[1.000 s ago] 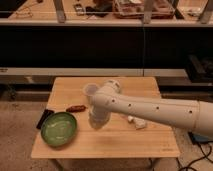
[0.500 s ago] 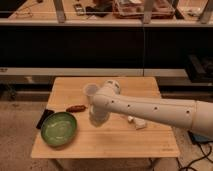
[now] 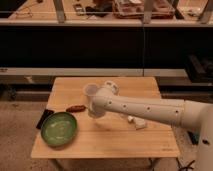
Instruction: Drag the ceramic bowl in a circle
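The ceramic bowl [image 3: 59, 128], wide, shallow and green glazed, sits near the front left corner of the wooden table [image 3: 115, 145]. My white arm reaches in from the right, and its gripper [image 3: 94, 110] hangs over the table just right of the bowl and a little behind it. The gripper is apart from the bowl's rim, and the wrist hides its end. A small translucent white cup [image 3: 90, 90] stands right behind the gripper.
A brown oblong item [image 3: 76, 108] lies between the bowl and the gripper. A flat black object [image 3: 44, 118] lies at the table's left edge beside the bowl. A small white object [image 3: 136, 122] rests under my forearm. Dark shelving runs behind the table.
The end of my arm has shifted slightly down and to the left. The bowl has stayed in place.
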Tool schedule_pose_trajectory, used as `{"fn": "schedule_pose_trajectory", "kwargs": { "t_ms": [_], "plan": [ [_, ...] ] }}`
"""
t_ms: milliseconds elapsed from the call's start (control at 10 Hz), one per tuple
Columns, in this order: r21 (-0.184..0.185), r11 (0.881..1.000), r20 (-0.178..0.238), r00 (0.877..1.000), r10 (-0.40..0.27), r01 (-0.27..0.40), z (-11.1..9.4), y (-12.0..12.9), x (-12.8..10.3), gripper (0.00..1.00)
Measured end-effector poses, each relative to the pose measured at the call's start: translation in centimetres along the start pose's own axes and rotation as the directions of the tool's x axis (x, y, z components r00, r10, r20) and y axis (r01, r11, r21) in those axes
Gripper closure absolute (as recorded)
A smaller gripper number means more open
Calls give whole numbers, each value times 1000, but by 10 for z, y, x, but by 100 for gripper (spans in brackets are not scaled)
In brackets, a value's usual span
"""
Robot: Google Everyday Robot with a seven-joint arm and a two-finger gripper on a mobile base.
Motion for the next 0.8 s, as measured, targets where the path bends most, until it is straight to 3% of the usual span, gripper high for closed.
{"fn": "schedule_pose_trajectory", "kwargs": {
  "t_ms": [200, 500, 600, 800],
  "plan": [
    [3, 1000, 1, 1000, -19, 19, 2, -2, 2, 80],
    [83, 990, 44, 992, -114, 110, 22, -27, 5, 73],
    [107, 984, 71, 986, -151, 143, 33, -36, 4, 69],
    [138, 969, 123, 967, -223, 206, 51, -50, 7, 47]
  ]
}}
